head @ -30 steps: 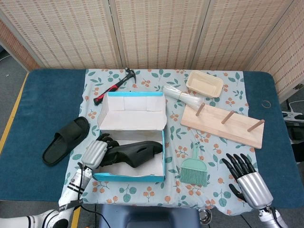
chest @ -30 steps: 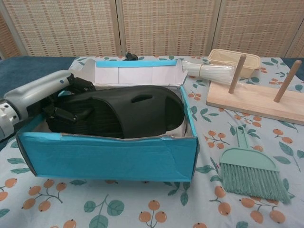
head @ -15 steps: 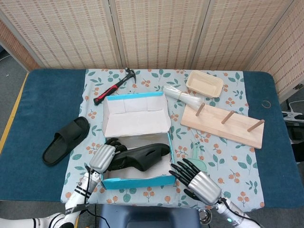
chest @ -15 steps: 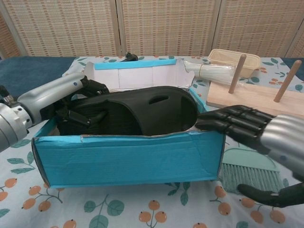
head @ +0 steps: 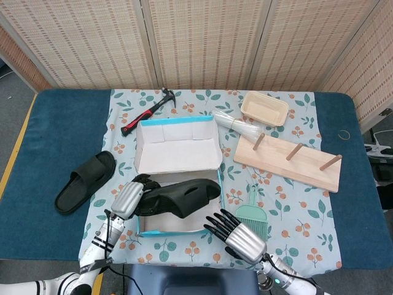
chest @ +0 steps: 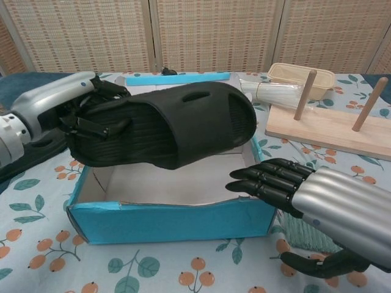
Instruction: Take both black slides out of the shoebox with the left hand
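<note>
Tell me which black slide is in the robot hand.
The slide lifted above the shoebox, gripped by the left robot hand; the other slide lies on the table.

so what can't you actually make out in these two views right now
- Shoebox floor, chest view: partly hidden under the lifted slide.
- Left hand fingers: partly hidden at the slide's heel in both views, so the exact grip is unclear.
- Right hand: touching the box's end wall or just near it, cannot tell.
- Brush, chest view: mostly behind the right hand.
</note>
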Controlling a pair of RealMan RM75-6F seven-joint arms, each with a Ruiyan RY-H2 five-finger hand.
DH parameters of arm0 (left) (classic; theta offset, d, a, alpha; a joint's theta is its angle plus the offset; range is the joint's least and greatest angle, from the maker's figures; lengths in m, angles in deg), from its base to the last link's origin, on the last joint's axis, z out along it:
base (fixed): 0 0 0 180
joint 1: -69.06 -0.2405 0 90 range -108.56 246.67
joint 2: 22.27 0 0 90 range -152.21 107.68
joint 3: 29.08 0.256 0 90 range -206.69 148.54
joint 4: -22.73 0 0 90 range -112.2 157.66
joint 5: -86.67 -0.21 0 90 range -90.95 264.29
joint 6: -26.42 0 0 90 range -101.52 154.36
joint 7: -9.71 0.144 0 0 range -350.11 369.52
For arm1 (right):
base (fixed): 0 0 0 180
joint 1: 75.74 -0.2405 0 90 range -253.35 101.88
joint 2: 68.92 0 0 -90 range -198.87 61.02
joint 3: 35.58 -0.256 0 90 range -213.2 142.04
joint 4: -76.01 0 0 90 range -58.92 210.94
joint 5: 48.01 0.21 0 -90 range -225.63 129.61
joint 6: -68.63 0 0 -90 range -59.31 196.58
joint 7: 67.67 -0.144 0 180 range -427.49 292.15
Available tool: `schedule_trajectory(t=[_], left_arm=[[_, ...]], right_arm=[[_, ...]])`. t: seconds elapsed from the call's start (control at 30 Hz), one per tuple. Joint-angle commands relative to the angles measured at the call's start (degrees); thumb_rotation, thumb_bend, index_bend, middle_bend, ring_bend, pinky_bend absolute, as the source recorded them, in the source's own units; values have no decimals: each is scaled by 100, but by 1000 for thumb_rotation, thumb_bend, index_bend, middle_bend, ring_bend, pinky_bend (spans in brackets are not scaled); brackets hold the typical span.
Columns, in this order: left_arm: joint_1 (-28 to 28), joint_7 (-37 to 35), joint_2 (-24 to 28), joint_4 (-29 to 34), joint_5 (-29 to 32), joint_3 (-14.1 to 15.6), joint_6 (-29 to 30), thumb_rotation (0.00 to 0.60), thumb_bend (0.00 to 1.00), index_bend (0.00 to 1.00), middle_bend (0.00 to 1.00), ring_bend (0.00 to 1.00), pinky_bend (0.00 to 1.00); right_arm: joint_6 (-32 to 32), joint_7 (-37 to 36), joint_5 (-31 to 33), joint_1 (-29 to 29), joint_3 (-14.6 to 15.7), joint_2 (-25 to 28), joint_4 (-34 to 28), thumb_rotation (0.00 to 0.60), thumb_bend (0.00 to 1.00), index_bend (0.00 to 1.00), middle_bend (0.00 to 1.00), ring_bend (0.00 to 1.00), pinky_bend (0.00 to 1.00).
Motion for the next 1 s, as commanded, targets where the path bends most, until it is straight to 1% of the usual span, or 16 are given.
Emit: schedule_trajectory(t=[0.03,0.07,0.13,0.23,0.27,0.3,0.33,0.37,0.43,0.47,0.53,0.63,0.77,0.87,1.0], left_arm=[[-28,-304,293,281,40,-217,-8,600,687,817,674,355,199],[-42,-452,493,441,80,-321,-29,600,687,817,674,355,199],[-58,-576,782,626,185,-431,-101,600,686,817,674,355,200],[-64,-609,934,709,251,-476,-146,600,688,817,673,355,203],[-82,-626,1104,780,322,-535,-162,600,692,817,672,355,211],[-125,-647,1344,877,417,-594,-173,600,695,817,672,355,216],[-314,-736,1709,1003,625,-609,-107,600,699,817,671,355,225],[-487,-969,2188,1212,649,-529,-235,600,700,817,671,355,227],[-623,-1227,2598,1219,607,-405,-431,600,700,817,671,355,227],[-681,-1345,2756,1123,576,-317,-545,600,701,817,671,355,227],[-735,-1548,2929,884,571,-170,-796,600,701,815,671,358,230],[-749,-1907,3109,480,597,-27,-1216,600,707,812,671,367,243],[-795,-2356,3085,-181,655,47,-1494,600,708,812,670,368,248],[-806,-2776,3125,-501,563,93,-1771,600,709,811,672,367,250],[-924,-3069,3059,-819,290,73,-1523,600,709,810,673,367,249]], right_arm=[[481,-262,-86,58,34,194,-81,600,237,0,0,0,0],[657,-339,-101,105,52,308,-125,600,237,0,0,0,0],[904,-435,-105,189,78,481,-178,600,237,0,0,0,0],[1048,-489,-106,241,91,583,-201,600,238,0,0,0,0],[1214,-551,-112,298,101,690,-217,600,238,0,0,0,0],[1456,-647,-133,382,119,833,-217,600,237,0,0,0,0],[2075,-878,-162,589,74,1049,-224,600,237,0,0,0,0],[2648,-1178,-322,769,127,1232,-133,600,237,0,0,0,0],[3024,-1368,-442,881,151,1313,7,600,237,0,0,0,0],[3209,-1402,-490,961,165,1353,69,600,237,0,0,0,0],[3363,-1421,-552,1052,201,1367,151,600,237,0,0,0,0],[3438,-1347,-582,1144,220,1339,272,600,237,0,0,0,0],[3456,-1309,-585,1245,271,1292,460,600,237,0,0,0,0],[3416,-1330,-509,1282,263,1253,575,600,237,0,0,0,0],[3328,-1291,-465,1282,243,1261,568,600,237,0,0,0,0]])
